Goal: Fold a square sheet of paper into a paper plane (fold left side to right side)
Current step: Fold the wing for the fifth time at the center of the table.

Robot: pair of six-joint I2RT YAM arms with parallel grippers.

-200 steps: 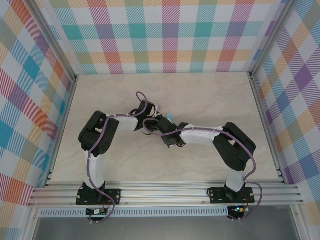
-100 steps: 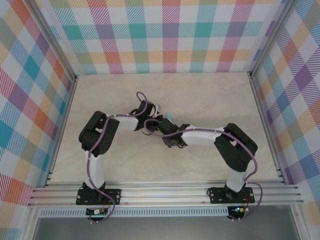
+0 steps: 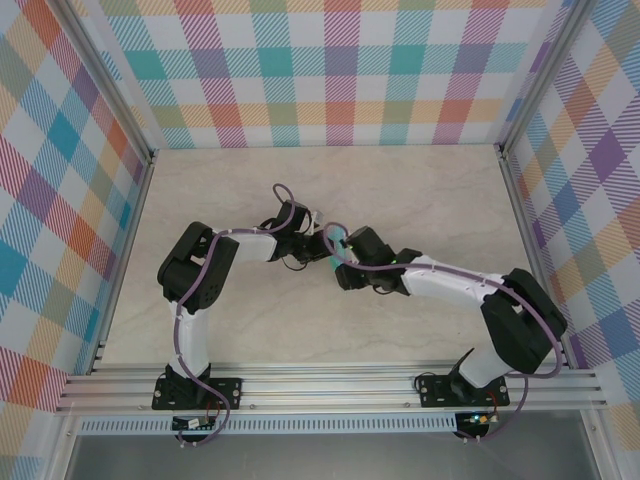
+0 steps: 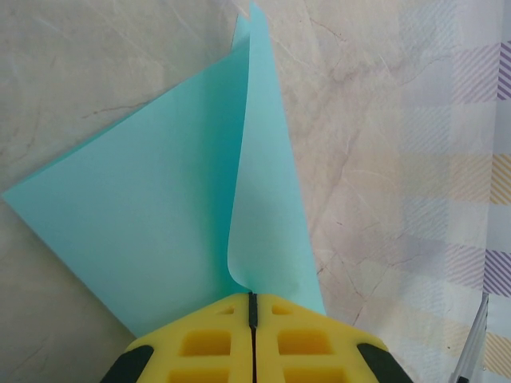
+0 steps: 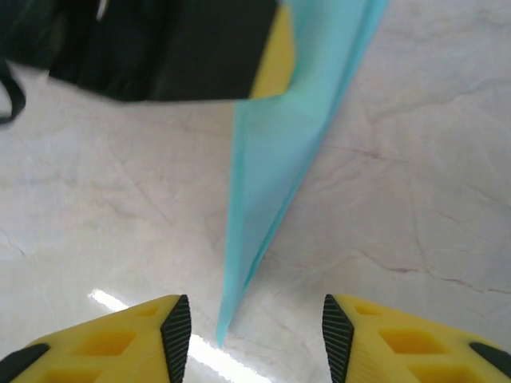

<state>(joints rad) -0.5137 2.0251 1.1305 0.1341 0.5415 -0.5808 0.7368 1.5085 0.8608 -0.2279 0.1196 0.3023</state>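
**a:** as seen from the top camera: two arms, two grippers, one sheet of paper (image 3: 336, 237). only a scrap of turquoise shows, mid-table (image 3: 420, 190), between the left gripper (image 3: 320, 243) and the right gripper (image 3: 338, 268), which sit just beside each other. its axis isn't readable from up here.

**b:** left wrist?

**a:** left gripper's yellow fingers (image 4: 207, 343) are pressed together, pinching the sheet partway along. one sheet, two layers: a wide flap lies flat on the table to the left, a narrower flap curls up on the right. the crease is the long axis. it runs from the pinch straight away to one sharp tip at the top of frame.

**b:** right wrist?

**a:** right gripper is spread wide, holding nothing. two yellow fingers (image 5: 172, 331), one either side of the sheet's lower tip, both apart from it. sheet is seen nearly edge-on as a narrow wedge, a bit blurred. long axis goes from upper right down to that tip, which points into the gap between the fingers. left gripper clamps the sheet at the top of frame. can't tell if the tip touches the table.
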